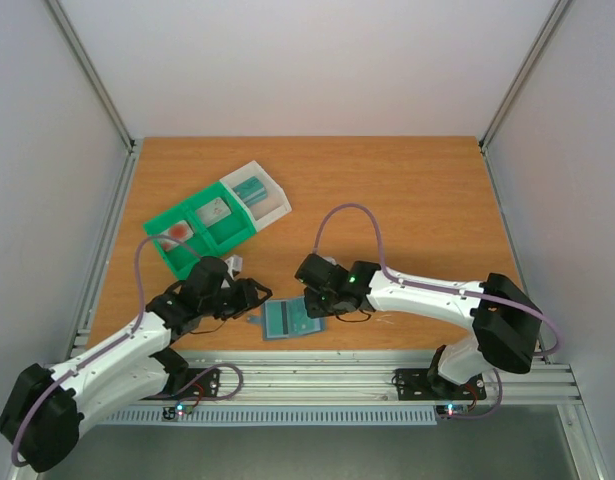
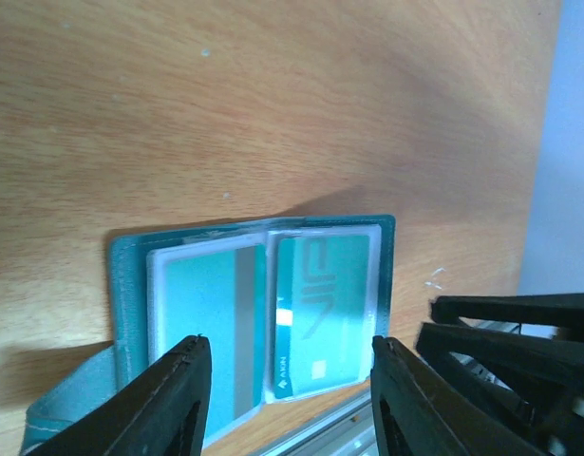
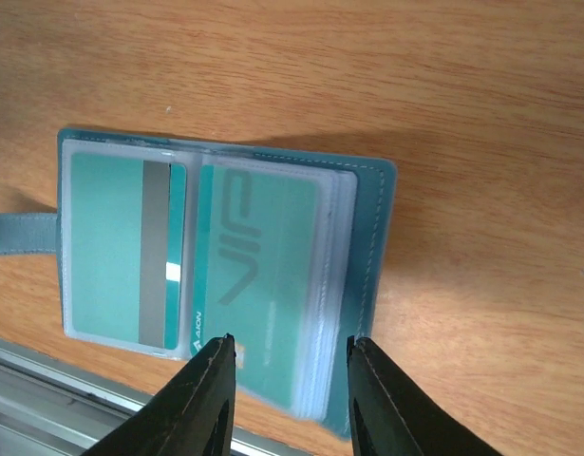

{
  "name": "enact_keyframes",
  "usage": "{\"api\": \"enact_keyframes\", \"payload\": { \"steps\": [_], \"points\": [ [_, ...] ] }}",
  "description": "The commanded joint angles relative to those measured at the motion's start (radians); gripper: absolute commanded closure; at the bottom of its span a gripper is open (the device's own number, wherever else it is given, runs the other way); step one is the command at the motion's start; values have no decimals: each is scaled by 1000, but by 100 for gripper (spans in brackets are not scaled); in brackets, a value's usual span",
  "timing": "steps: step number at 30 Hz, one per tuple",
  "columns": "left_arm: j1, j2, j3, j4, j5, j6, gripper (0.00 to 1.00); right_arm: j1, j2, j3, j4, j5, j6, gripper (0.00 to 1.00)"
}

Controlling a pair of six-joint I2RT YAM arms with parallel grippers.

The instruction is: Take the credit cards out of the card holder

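Note:
The card holder (image 1: 287, 320) lies open and flat near the table's front edge, its blue-teal cover (image 3: 372, 237) facing down. In its clear sleeves sit two teal credit cards: one with a grey stripe (image 3: 106, 247) on the left panel, one marked VIP (image 3: 258, 275) on the right. My right gripper (image 3: 292, 340) is open, its fingers standing either side of the near edge of the right-hand sleeve stack. My left gripper (image 2: 289, 342) hovers open by the holder's back left corner, the striped card (image 2: 201, 323) and the VIP card (image 2: 325, 304) showing between its fingers. Neither gripper holds anything.
A green tray (image 1: 202, 225) with a white bin (image 1: 255, 195) stands at the back left; a teal item lies in the bin. The holder's strap (image 3: 16, 233) sticks out to its left. An aluminium rail (image 1: 317, 375) runs along the table's front edge, close to the holder.

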Motion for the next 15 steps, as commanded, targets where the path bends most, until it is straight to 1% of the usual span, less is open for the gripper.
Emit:
{"api": "enact_keyframes", "payload": {
  "steps": [1, 5, 9, 10, 13, 15],
  "points": [
    [-9, 10, 37, 13, 25, -7, 52, -45, 22, -43, 86, -57, -8, 67],
    [-19, 52, 17, 83, 40, -20, 54, -67, 46, -66, 136, -131, -13, 71],
    [-37, 123, -12, 195, 67, -42, 58, -71, 63, -73, 139, -142, -18, 76],
    [-40, 140, -18, 221, 71, -47, 60, -71, 65, -78, 142, -140, -19, 77],
    [-57, 192, -26, 296, 73, -55, 70, -71, 82, -91, 144, -125, -18, 81],
    [-63, 223, -31, 330, 76, -59, 72, -71, 92, -101, 141, -116, -15, 84]
  ]
}}
